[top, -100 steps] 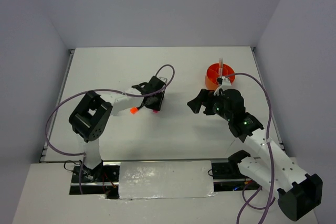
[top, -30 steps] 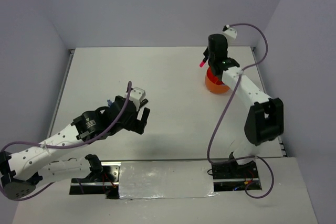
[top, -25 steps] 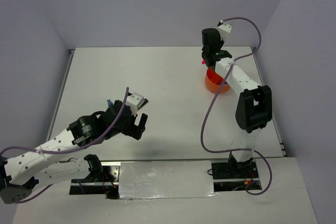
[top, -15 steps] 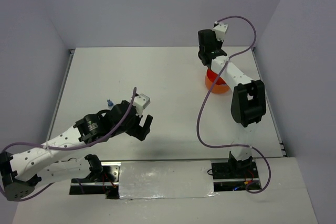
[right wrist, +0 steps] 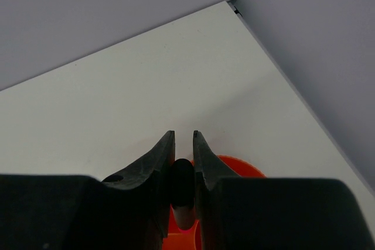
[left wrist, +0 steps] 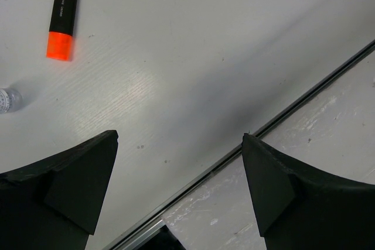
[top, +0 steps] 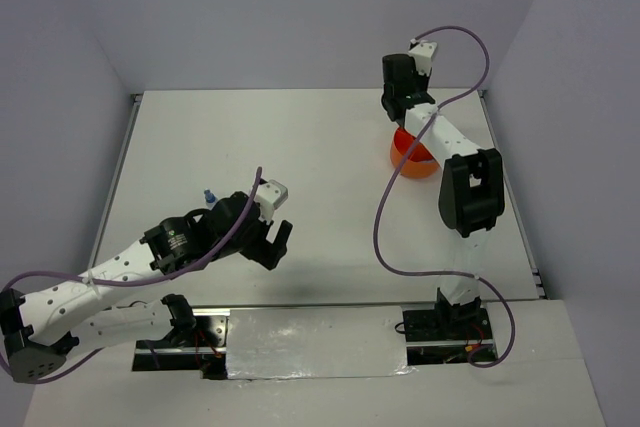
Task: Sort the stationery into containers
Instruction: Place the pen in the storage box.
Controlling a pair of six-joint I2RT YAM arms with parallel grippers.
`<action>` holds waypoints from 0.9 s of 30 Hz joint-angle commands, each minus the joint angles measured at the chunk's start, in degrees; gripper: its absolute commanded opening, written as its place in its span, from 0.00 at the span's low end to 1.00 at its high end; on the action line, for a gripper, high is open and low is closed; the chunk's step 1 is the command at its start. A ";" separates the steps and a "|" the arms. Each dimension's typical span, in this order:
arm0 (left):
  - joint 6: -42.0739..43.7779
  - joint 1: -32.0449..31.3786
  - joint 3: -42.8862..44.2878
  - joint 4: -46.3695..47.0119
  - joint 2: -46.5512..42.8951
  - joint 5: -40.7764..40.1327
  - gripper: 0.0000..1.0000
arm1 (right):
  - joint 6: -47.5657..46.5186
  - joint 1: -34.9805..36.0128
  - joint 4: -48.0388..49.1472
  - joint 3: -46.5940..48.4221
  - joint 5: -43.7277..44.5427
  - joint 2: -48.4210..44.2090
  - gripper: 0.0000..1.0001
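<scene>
My right gripper (right wrist: 184,136) is shut on a black highlighter (right wrist: 183,181), which hangs tip-down over the round orange tub (right wrist: 237,165). From above, the right gripper (top: 396,107) sits over the far rim of the tub (top: 412,157) at the back right. My left gripper (left wrist: 179,136) is open with nothing between its fingers (left wrist: 76,185), raised over the table near its front edge. An orange-tipped black highlighter (left wrist: 62,17) lies on the table beyond it. A tiny clear bottle (left wrist: 7,99) stands at the left; its blue cap shows in the top view (top: 209,196) beside the left gripper (top: 270,239).
A metal rail (left wrist: 281,115) marks the table's near edge, with a scuffed white strip (left wrist: 334,144) beyond it. Grey walls close in the table at the back and right (right wrist: 316,39). The right arm's purple cable (top: 385,207) loops over the table.
The right gripper has swung back over the tub, still holding the highlighter. The left arm has shifted toward the near edge.
</scene>
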 commanded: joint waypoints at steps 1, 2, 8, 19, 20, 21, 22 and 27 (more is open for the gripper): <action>1.01 -0.24 0.09 1.67 0.09 1.06 0.99 | -0.88 -1.01 1.95 2.90 0.89 0.44 0.10; 0.92 -0.24 0.09 1.58 0.27 0.98 0.99 | -0.88 -1.27 1.87 2.99 0.80 0.53 0.10; 0.92 -0.24 0.01 1.76 -0.61 1.24 0.99 | 0.70 -1.45 0.99 2.99 -1.22 1.24 0.11; 0.92 -0.24 -0.08 1.85 -1.49 0.98 0.99 | 2.37 -1.36 1.25 0.00 -3.16 0.18 0.36; 0.92 -0.24 0.00 1.76 -1.49 0.97 0.99 | 2.37 -1.28 1.34 -0.17 -3.16 0.01 0.36; 0.84 -0.24 0.00 1.76 -1.57 0.89 0.99 | 2.46 -1.27 1.51 -0.52 -3.42 -0.34 0.37; 0.92 -0.33 0.00 1.85 -1.58 0.80 0.99 | 2.46 -1.36 1.60 -0.61 -3.33 -0.43 0.37; -0.21 -0.24 0.27 0.88 -1.84 -1.74 0.99 | 3.42 -1.28 0.37 -0.61 -4.39 -2.10 0.51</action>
